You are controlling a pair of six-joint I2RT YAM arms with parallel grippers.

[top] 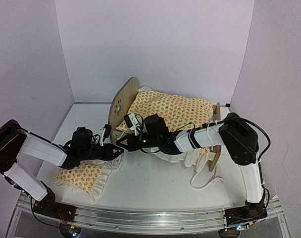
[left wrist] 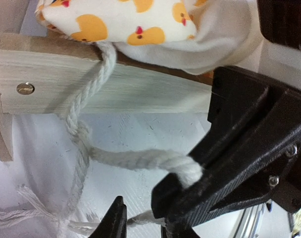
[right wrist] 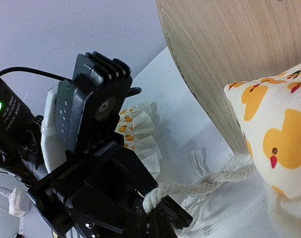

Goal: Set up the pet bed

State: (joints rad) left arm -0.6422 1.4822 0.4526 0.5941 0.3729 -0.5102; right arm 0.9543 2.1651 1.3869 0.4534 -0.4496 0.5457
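You've got a duck-print blanket [top: 170, 109] heaped mid-table, with a white twisted cord [top: 204, 179] trailing off its near right corner onto the white table [top: 155, 186]. Matching ruffled pillow [top: 83, 174] lies flat at near left, apart from the blanket.

Blanket [top: 170, 111] on pet bed [top: 122, 101]; pillow [top: 83, 176] before it, left.

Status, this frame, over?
Right gripper shut on white cord. Left gripper beside it, grip unclear. Pet bed upright, blanket on; pillow on table. Cord draped over bed rail.
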